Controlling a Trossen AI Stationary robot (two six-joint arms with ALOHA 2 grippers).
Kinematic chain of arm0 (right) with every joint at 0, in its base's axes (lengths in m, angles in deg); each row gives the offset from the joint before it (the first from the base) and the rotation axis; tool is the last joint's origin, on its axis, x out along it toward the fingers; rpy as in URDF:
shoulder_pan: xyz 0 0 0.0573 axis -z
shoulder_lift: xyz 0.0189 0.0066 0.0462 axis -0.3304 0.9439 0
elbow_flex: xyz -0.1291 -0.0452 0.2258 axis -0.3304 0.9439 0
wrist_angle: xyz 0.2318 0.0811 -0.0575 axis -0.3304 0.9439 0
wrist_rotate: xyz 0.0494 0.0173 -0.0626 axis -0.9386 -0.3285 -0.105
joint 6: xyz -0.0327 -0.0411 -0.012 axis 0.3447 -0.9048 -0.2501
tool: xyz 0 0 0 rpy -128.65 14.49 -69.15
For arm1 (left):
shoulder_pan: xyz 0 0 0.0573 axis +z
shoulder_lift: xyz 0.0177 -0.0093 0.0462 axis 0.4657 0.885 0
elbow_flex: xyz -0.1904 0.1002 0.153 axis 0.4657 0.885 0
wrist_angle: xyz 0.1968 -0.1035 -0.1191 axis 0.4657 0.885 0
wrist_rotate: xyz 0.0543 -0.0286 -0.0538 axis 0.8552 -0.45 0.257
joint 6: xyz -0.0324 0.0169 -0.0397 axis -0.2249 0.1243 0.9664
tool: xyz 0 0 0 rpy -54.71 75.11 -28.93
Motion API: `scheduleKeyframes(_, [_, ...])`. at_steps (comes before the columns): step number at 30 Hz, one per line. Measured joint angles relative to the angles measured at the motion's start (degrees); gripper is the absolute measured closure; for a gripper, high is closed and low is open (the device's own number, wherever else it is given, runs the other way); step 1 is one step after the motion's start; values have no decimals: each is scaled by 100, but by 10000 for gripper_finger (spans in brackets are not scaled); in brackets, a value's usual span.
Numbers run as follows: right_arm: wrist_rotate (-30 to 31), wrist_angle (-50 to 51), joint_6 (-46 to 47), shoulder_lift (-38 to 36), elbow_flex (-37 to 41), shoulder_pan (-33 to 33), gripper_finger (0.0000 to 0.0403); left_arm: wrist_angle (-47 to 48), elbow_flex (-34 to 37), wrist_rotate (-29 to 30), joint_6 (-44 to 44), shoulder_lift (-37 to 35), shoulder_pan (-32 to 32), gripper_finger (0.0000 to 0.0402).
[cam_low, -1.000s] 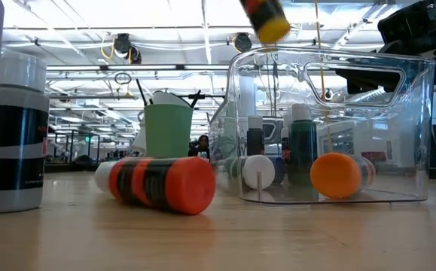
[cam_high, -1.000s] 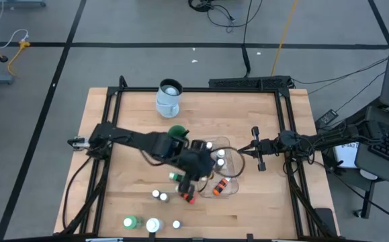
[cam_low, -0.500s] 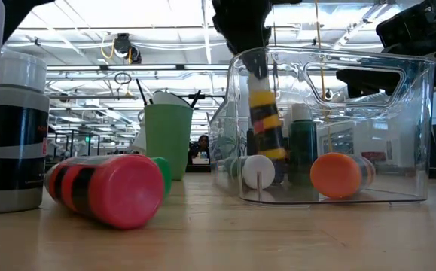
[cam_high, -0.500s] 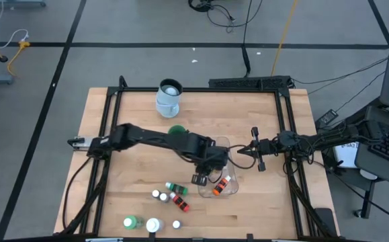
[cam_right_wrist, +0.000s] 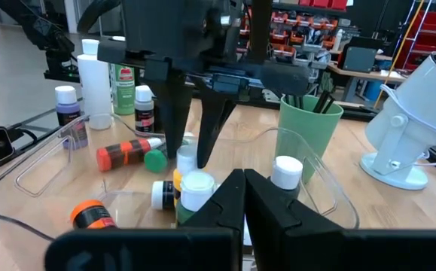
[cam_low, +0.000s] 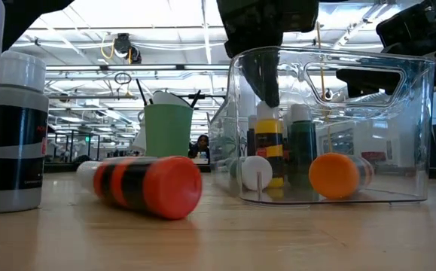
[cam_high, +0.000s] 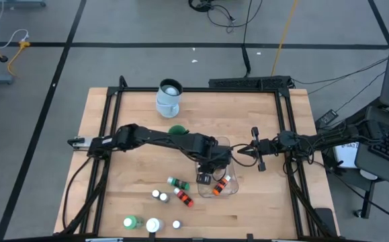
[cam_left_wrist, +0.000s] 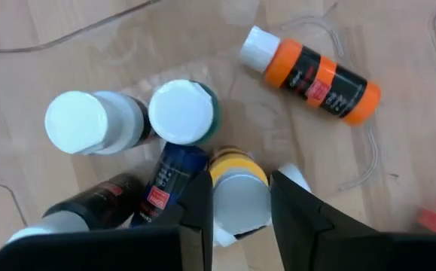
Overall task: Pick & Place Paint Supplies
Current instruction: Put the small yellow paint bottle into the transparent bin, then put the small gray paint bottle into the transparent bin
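Note:
My left gripper (cam_high: 206, 176) reaches down into the clear tub (cam_high: 229, 149) and is shut on a yellow, black-banded paint bottle (cam_low: 269, 150) with a white cap. Around that bottle in the tub are an orange bottle (cam_left_wrist: 312, 71) lying on its side, two upright white-capped bottles (cam_left_wrist: 181, 113), and a blue one (cam_left_wrist: 169, 181) lying down. On the table by the tub lie a red-black bottle (cam_high: 181, 196) and a green one (cam_high: 175, 182). My right gripper (cam_high: 242, 152) is shut, level, at the tub's right side, touching nothing. My left gripper pinches the yellow bottle's white cap (cam_left_wrist: 236, 205) between its two fingers (cam_left_wrist: 199, 207). The fingers come from above, pointing steeply down. The bottle stands upright below them, its base down at the level of the other bottles' bases on the tub's floor (cam_low: 330, 197).
A green cup (cam_low: 168, 129) with brushes stands behind the tub, and a pale jug (cam_high: 168, 96) at the far edge. Near the front edge are small bottles (cam_high: 159, 195), a green bottle (cam_high: 131, 221) and a white jar (cam_high: 153, 225).
My left gripper has carried the yellow bottle toward the table's right edge and then down into the tub, tipping steeper. The bottle, first high above the tub's rim, now stands upright among the others. The red-black bottle on the table has rolled a little.

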Motion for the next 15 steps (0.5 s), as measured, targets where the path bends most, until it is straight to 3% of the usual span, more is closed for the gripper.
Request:
scheduleKeyframes(4, [0, 1, -2, 0, 1, -1, 399, -185, 14, 5, 120, -37, -2, 301])
scheduleKeyframes(11, [-2, 58, 0, 2, 0, 0, 399, 440, -178, -257, 162, -132, -22, 151])
scheduleKeyframes(15, [-2, 75, 0, 7, -1, 1, 399, 1233, -466, -130, 243, -303, -68, 94])
